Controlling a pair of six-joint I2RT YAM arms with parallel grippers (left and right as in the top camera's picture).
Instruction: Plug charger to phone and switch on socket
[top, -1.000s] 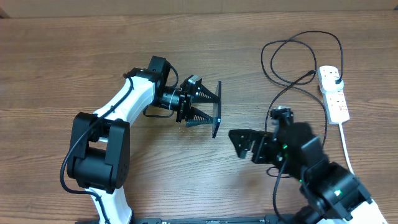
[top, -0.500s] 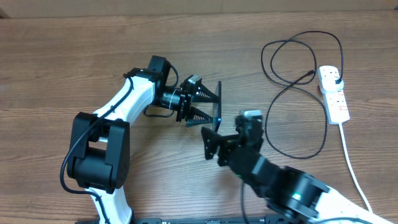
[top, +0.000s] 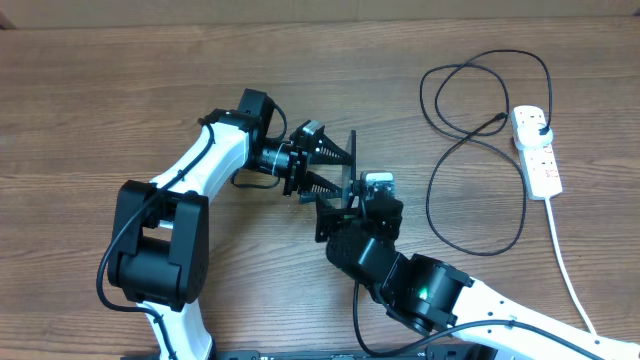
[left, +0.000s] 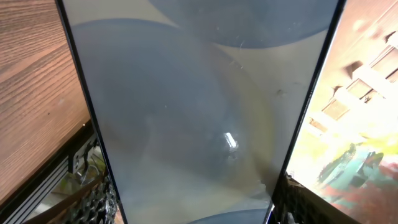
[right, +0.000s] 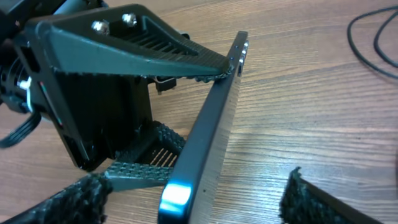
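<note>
The phone (top: 350, 165) stands on edge near the table's middle, held between the fingers of my left gripper (top: 335, 168), which is shut on it. In the left wrist view its pale screen (left: 199, 106) fills the frame. In the right wrist view its dark edge (right: 208, 134) runs between the left fingers. My right gripper (top: 338, 215) is open, its fingers on either side of the phone's near end (right: 186, 199). The charger (top: 480, 150) lies looped at the right, its black plug in the socket (top: 537, 148), a white power strip.
The socket's thick white cord (top: 562, 255) runs down the right side toward the front edge. The charger's loops lie between the phone and the socket. My right arm's body (top: 430, 290) covers the front middle of the wooden table (top: 120, 90).
My right arm has swung left from the right side of the table to the phone's near end. The left gripper and the phone have stayed put.
</note>
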